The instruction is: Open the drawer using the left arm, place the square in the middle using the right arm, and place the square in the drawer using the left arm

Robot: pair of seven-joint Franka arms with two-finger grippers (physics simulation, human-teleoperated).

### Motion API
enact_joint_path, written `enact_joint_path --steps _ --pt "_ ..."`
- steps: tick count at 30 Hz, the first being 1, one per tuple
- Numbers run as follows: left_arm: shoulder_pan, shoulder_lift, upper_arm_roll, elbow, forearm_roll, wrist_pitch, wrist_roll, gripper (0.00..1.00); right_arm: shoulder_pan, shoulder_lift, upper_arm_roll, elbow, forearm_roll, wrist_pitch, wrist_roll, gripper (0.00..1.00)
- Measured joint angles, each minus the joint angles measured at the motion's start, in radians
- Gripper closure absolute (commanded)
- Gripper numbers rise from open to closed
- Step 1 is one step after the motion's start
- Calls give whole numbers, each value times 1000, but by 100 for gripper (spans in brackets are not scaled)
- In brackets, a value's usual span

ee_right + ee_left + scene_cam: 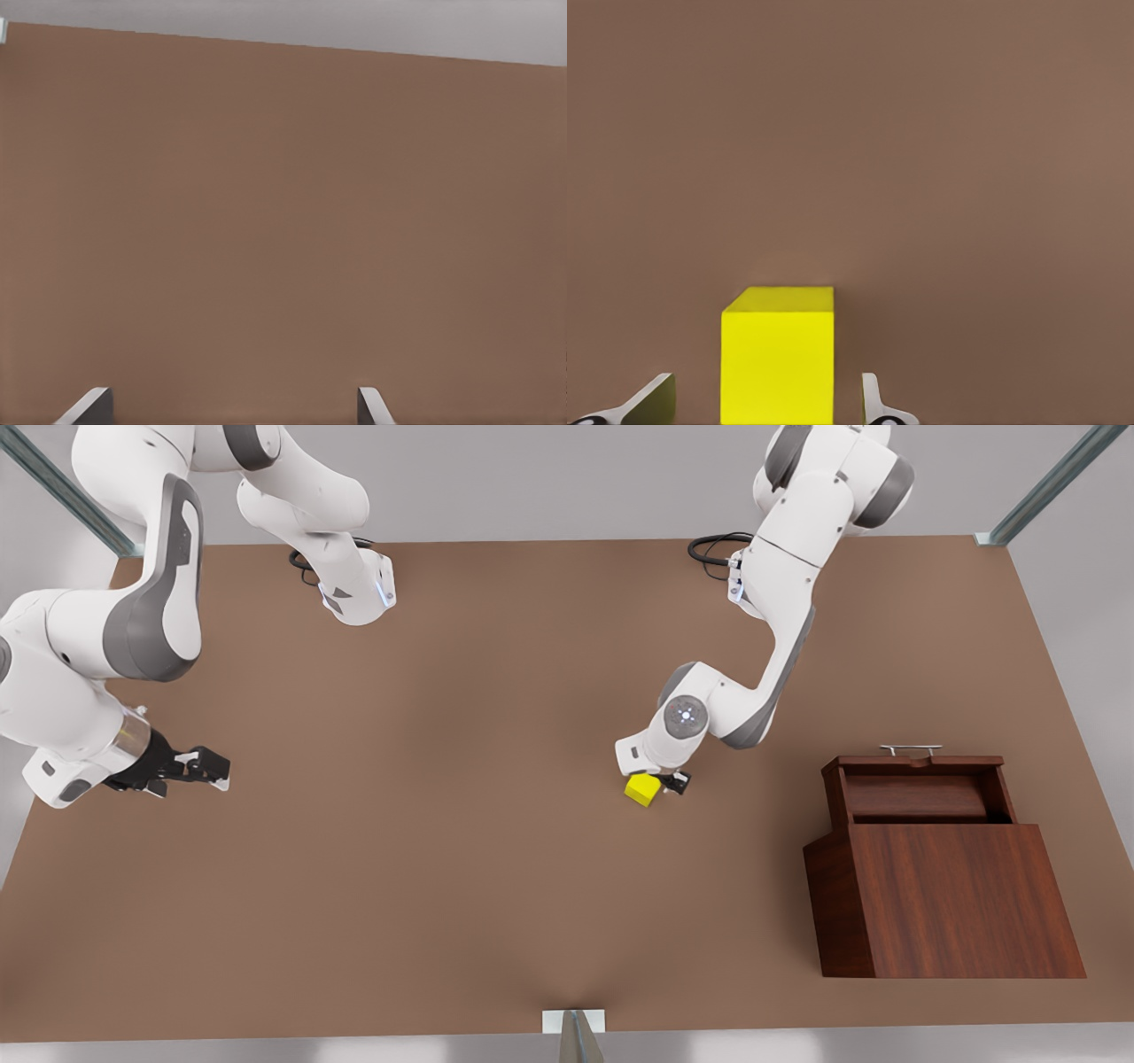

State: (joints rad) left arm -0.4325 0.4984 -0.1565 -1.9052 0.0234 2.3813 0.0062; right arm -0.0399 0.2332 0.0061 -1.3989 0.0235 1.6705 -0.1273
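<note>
The plain brown tabletop [461,850] carries the dark reddish-brown wooden box [952,899] at the front view's right, its drawer [917,790] pulled open. The left gripper [663,781] is lowered mid-table, fingers [873,400] spread around the small bright yellow cube [642,789] without touching it. The right gripper [208,769] waits at the front view's left, fingers [370,405] open.

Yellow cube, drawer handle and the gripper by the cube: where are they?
Yellow cube [642,789], front view, top face.
Drawer handle [910,749], front view, middle of the bar.
Left gripper [669,783], front view, between its fingertips.
</note>
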Motion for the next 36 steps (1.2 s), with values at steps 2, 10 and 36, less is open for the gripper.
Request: enact_joint_path --steps 2,10,36 --pt "-2 20 0 0 0 -1 0 0 4 -1 0 0 0 -4 0 0" --pt "-2 79 5 -6 1 7 0 0 -1 -5 0 1 1 -6 -3 0" --pt "0 -74 37 3 7 -106 -15 28 1 2 1 16 0 -15 0 0"
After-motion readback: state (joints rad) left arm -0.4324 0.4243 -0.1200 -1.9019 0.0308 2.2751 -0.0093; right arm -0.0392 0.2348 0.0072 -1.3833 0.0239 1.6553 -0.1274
